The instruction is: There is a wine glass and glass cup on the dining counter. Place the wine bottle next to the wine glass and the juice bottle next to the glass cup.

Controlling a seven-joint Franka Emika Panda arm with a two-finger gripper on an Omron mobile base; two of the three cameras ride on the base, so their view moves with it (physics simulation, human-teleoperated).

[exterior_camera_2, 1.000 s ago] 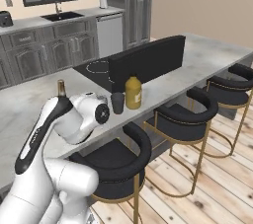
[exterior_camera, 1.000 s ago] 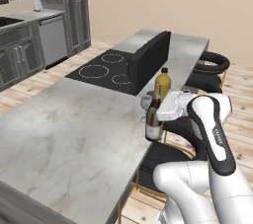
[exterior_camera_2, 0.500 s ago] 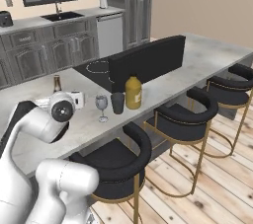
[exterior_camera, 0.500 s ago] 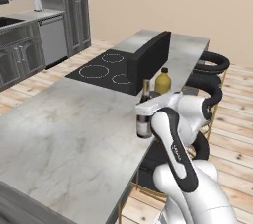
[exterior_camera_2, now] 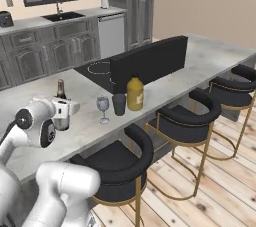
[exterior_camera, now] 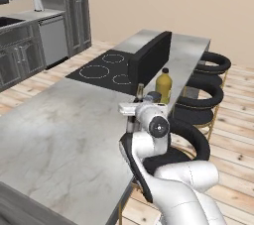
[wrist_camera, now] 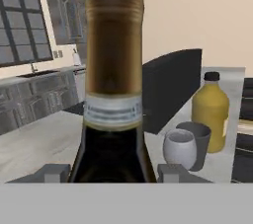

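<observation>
Wine bottle [exterior_camera_2: 61,102] stands upright near the dining counter [exterior_camera: 54,135] edge, left of the wine glass [exterior_camera_2: 102,108], with the glass cup [exterior_camera_2: 119,104] and juice bottle [exterior_camera_2: 134,93] beyond. Best to bring it closer to the stemmed glass, keeping it vertical and not knocking the glass. The gripper [exterior_camera_2: 65,107] jaws are clamped around the bottle's body.

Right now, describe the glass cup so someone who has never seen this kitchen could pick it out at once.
Find the long marble dining counter with the black cooktop, then the stool-side edge in front of the black upright panel. Three things stand in a row there: the wine glass, the glass cup and the juice bottle. The cup is the middle one: dark, smoky, straight-sided, stemless.
</observation>
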